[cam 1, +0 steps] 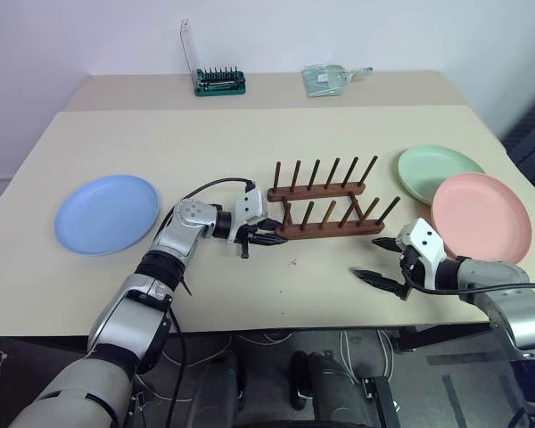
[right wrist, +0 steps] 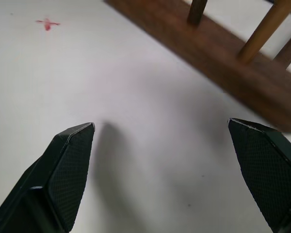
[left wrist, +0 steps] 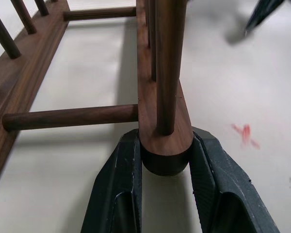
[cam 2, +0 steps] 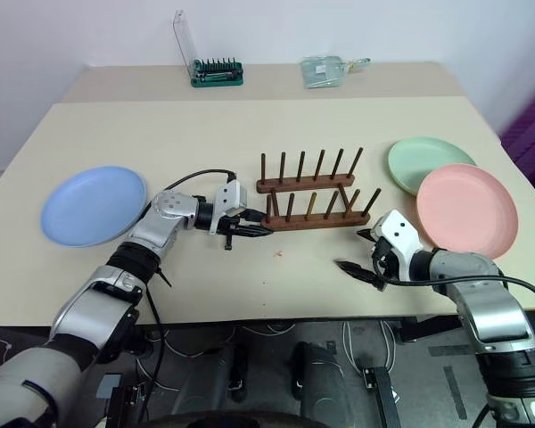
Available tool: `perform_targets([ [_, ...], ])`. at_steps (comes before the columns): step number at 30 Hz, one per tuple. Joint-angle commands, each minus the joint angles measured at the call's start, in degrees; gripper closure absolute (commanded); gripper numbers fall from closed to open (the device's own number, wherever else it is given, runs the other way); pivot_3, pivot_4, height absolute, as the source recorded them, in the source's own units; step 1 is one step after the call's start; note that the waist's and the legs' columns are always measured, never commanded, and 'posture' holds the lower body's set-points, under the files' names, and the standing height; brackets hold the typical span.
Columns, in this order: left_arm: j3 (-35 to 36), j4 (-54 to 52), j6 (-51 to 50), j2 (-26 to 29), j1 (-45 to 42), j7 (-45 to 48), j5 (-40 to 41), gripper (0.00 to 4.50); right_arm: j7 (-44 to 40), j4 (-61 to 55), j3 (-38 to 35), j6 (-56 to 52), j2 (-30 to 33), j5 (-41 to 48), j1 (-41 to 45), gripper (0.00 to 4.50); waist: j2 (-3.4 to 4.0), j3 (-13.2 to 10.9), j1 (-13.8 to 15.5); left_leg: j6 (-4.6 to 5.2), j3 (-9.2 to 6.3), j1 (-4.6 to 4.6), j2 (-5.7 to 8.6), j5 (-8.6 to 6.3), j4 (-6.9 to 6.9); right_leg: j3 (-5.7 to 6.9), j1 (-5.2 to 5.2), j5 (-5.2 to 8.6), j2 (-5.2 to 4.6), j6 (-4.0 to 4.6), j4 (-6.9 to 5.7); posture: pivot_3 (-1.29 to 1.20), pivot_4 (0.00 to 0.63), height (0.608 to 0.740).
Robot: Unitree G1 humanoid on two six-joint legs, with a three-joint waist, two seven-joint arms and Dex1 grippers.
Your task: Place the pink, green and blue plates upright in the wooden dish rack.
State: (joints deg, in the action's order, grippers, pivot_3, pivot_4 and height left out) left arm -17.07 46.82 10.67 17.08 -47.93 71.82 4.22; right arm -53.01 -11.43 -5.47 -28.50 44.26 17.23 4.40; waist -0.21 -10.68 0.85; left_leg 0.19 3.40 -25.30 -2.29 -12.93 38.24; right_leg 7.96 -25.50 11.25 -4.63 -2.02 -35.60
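Rack (cam 1: 325, 207) trouble is your main risk here: your left hand (cam 1: 266, 235) is clamped on the rounded end of the near rail, its two fingers (left wrist: 117, 189) pressed against either side of the wood. If you pull or twist from that one corner, I'd expect the light wooden dish rack to pivot or skid across the worktop (cam 1: 250, 143) rather than travel straight, and a slip off the curved end looks likely.

Your right hand (cam 1: 381, 259) holds nothing; its fingers (right wrist: 70, 167) are spread wide above bare worktop, just off the rack's other end.

All three plates lie flat and none is in the rack yet. The blue plate (cam 1: 106, 213) sits well apart on your left. The pink plate (cam 1: 480, 217) lies near your right hand and overlaps the edge of the green plate (cam 1: 437, 171) behind it. Take care there: lifting the pink one carelessly could drag or flip the green one.

Flat plates also give the fingers little rim to catch, so a shallow bite may let one slide. The pegs are closely spaced, and a tilted plate could knock the rack over.
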Motion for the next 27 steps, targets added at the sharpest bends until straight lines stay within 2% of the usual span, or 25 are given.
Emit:
perform_targets([
  [1,0.8,2.8,2.4,-0.8,-2.6,1.5,-0.7,3.25,1.0,-3.0,-2.3,-0.6,0.8,1.2,-0.2,0.00,-0.01,0.0,0.0,0.00,0.00,0.00,0.00,0.00,0.00,0.00,0.00,0.00,0.00,0.00,0.00,0.00,0.150,0.730],
  [2,1.0,3.7,2.9,-0.9,-2.9,1.5,-0.8,2.72,1.1,-3.2,-2.4,-0.7,0.8,1.3,-0.3,0.00,-0.01,0.0,0.1,0.00,-0.01,0.00,0.00,0.00,0.01,0.00,0.01,0.00,-0.01,0.00,0.00,0.00,0.150,0.730],
  [3,1.3,4.7,3.3,-1.1,-3.2,1.4,-0.9,2.43,1.2,-3.5,-2.4,-0.9,0.8,1.3,-0.4,0.00,-0.01,0.0,0.1,0.00,-0.02,-0.01,0.01,0.00,0.01,0.00,0.01,0.00,-0.01,0.00,0.00,0.00,0.150,0.730],
  [6,2.3,6.2,3.3,-1.3,-3.7,0.4,-0.8,0.90,1.7,-3.9,-2.4,-1.4,0.8,1.3,-0.4,0.00,-0.01,0.0,0.0,0.00,-0.02,-0.01,0.00,0.00,0.00,0.00,0.01,0.00,-0.01,0.00,0.02,0.00,0.150,0.730],
  [8,3.3,5.9,3.0,-0.8,-2.9,-2.1,-1.1,0.04,2.2,-4.4,-2.6,-1.5,0.8,1.3,-0.8,0.00,-0.01,0.0,0.0,0.00,-0.02,-0.01,0.00,0.00,0.00,0.00,0.01,0.00,-0.01,0.00,0.01,0.00,0.150,0.730],
  [12,4.9,0.2,-1.1,2.6,1.5,-2.7,-0.4,0.04,2.8,-4.7,-3.7,-1.8,1.1,1.7,-2.0,0.00,-0.01,0.0,-0.1,0.00,-0.03,0.00,-0.01,0.00,0.00,0.00,0.01,-0.01,-0.01,-0.01,0.00,0.00,0.150,0.730],
  [13,5.4,-2.7,-2.8,3.9,3.4,-2.2,0.3,0.01,3.0,-4.4,-3.8,-1.5,1.3,1.4,-2.4,0.25,0.00,0.0,-0.3,0.00,-0.01,0.01,-0.01,0.00,-0.01,-0.01,0.00,-0.01,-0.01,-0.01,0.00,0.00,0.150,0.730],
  [16,6.4,-12.7,-9.1,6.7,9.0,-1.4,2.5,0.78,3.2,-3.3,-3.6,-0.4,1.7,0.5,-3.0,1.25,0.00,0.0,-0.2,0.02,0.02,0.05,-0.12,-0.01,-0.04,-0.02,0.00,-0.01,0.06,-0.01,-0.04,0.00,0.150,0.730],
  [22,3.4,-34.1,-20.1,8.9,18.2,-1.7,3.9,3.76,3.5,-1.8,-1.9,-0.1,2.0,-0.8,-1.5,4.37,0.03,0.0,0.2,0.01,0.00,0.13,-0.10,-0.02,0.01,-0.03,0.07,0.11,0.01,0.19,-0.10,0.00,0.150,0.730],
  [27,-1.6,-43.5,-23.5,4.8,21.2,-9.3,-0.4,3.81,5.6,0.3,1.6,0.7,1.1,-4.4,1.8,4.45,0.03,0.0,0.4,0.01,0.03,0.08,-0.06,-0.01,0.03,-0.05,0.10,0.11,-0.04,0.20,-0.01,0.00,0.150,0.730],
])
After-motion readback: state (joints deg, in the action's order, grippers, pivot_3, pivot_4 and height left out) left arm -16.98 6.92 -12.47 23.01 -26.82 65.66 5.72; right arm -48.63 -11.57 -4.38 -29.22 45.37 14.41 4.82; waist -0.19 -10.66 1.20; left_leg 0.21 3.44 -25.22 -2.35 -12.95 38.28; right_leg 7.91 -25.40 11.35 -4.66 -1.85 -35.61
